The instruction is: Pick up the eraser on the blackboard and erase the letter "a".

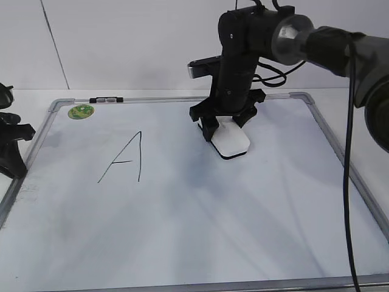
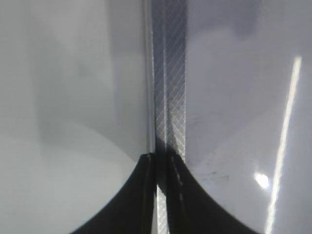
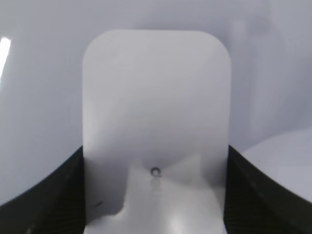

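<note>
Smooth white rounded-rectangular eraser [image 3: 156, 122] sits clamped between the right pincer [image 1: 226, 126] fingers, resting on the glossy blackboard [image 1: 182, 231]; left pincer [image 2: 162, 195] is clenched over its grey frame.

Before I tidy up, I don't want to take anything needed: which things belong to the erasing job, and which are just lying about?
Job:
- eraser, in the right gripper
- blackboard
- letter "A"

Lying about:
- green sticker
- small clip on the frame
</note>
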You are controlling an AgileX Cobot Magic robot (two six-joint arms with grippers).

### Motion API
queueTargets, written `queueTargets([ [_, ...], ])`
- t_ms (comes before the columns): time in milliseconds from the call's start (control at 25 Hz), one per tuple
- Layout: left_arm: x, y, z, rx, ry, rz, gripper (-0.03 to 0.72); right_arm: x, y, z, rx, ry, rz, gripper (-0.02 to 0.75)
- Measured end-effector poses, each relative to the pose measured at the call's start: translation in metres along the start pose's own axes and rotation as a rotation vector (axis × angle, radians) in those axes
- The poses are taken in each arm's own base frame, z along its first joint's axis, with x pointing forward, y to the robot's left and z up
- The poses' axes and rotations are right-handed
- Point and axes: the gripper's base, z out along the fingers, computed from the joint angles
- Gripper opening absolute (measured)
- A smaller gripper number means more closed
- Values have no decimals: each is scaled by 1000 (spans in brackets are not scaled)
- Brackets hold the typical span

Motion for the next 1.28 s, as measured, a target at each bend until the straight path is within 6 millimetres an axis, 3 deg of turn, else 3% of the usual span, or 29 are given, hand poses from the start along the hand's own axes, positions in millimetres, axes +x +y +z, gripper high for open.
queueTargets([
  [360, 0, 0, 0, 0, 0, 0, 29, -2, 19, -3, -36, -9, -59, 522],
  [640, 0, 0, 0, 0, -2, 0, 29, 4, 89, -7, -80, -11, -206, 522],
  [760, 0, 0, 0, 0, -2, 0, 29, 6, 104, -8, -81, -13, -243, 522],
  [1120, 0, 0, 0, -1, -1, 1, 30, 4, 99, -10, -29, -22, -231, 522],
  [1280, 0, 0, 0, -1, 0, 1, 30, 0, 73, -11, 3, -20, -191, 522],
])
